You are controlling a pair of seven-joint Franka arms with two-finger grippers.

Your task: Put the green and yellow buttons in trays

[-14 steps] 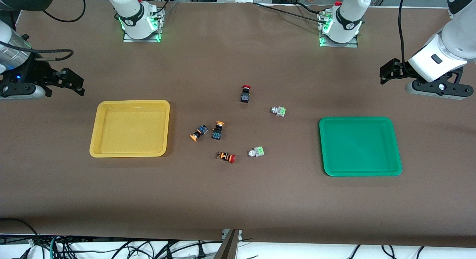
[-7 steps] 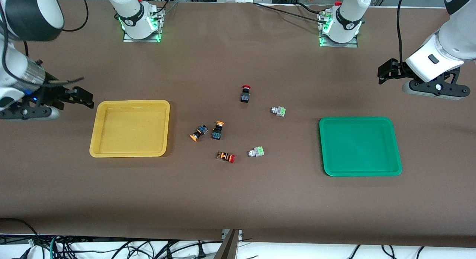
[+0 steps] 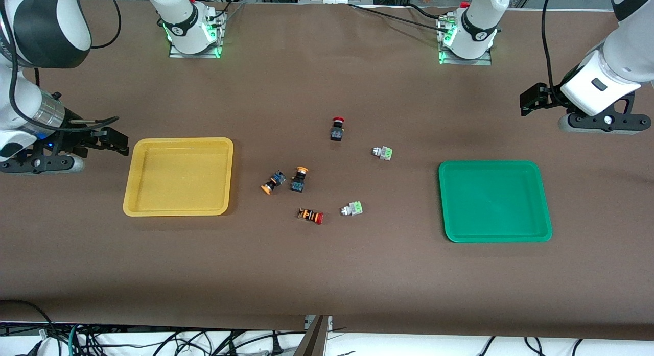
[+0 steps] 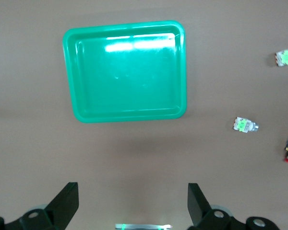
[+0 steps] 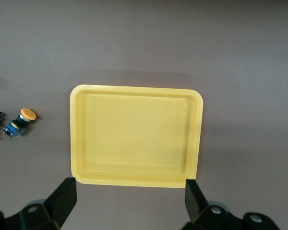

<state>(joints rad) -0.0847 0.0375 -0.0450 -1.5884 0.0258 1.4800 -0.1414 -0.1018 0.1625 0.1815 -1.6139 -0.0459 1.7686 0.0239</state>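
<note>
- Both sets of jaws stood released and held nothing.
- The left gripper [image 3: 526, 101] hung over bare worktop [image 3: 327, 274] at the left arm's end, near the green tray [image 3: 494, 200]; the right gripper [image 3: 118, 141] hung just beside the yellow tray [image 3: 179, 176].
- Both trays were unfilled.
- Between the trays lay two yellow buttons [image 3: 272, 182] [image 3: 299, 179], side by side, and two green buttons [image 3: 382, 152] [image 3: 353, 209], apart.
- Two red-capped switches [image 3: 337, 128] [image 3: 311, 215] lay among them.
</note>
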